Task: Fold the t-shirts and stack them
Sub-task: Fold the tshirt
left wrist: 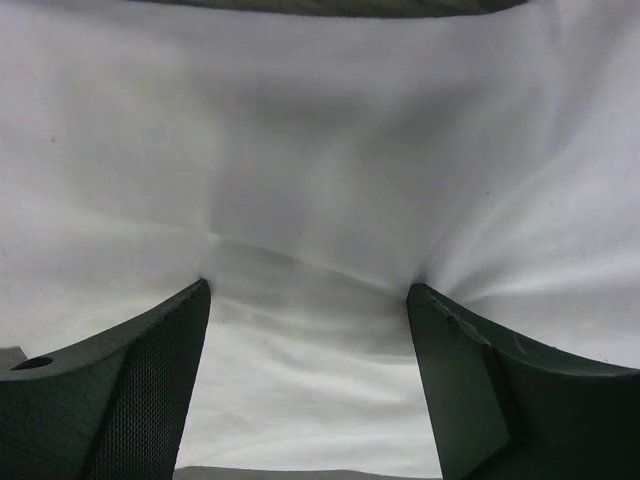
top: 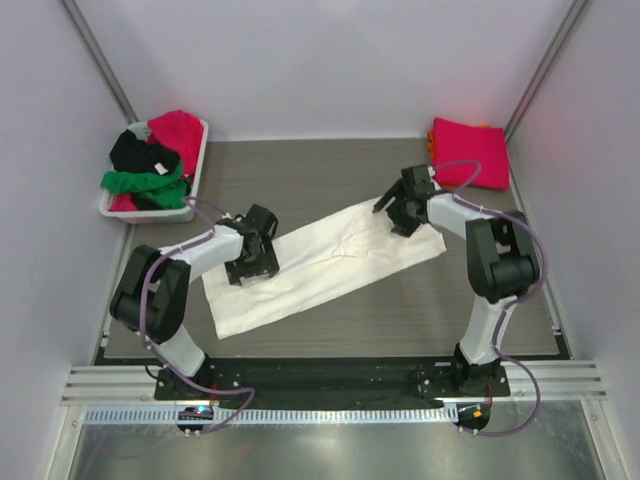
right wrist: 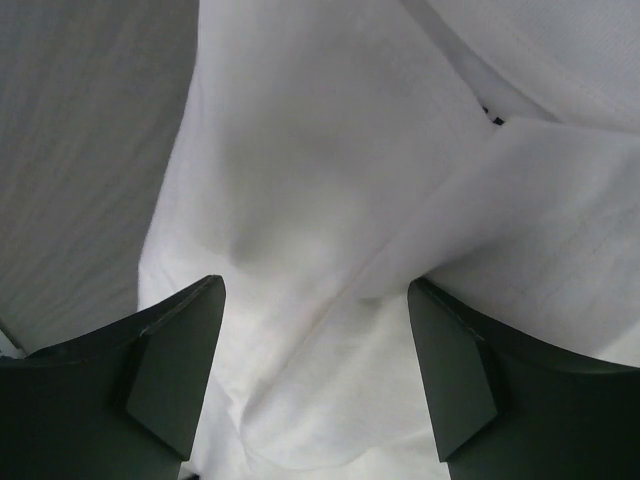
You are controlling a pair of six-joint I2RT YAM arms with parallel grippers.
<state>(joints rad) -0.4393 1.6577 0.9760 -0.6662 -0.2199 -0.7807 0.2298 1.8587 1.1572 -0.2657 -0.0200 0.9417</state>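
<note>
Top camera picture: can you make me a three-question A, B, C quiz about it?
1. Where does the white slotted plastic basket sit? A far left corner B far right corner C between the arms
2. What colour is the soft cloth t-shirt that the jaws press on? A green B cream-white C black
3. Both pairs of jaws are: A shut tight B open C out of view
Answers: 1 A, it sits far left in the top view; 2 B, pale cloth fills both wrist views; 3 B, a wide gap shows in each pair.
</note>
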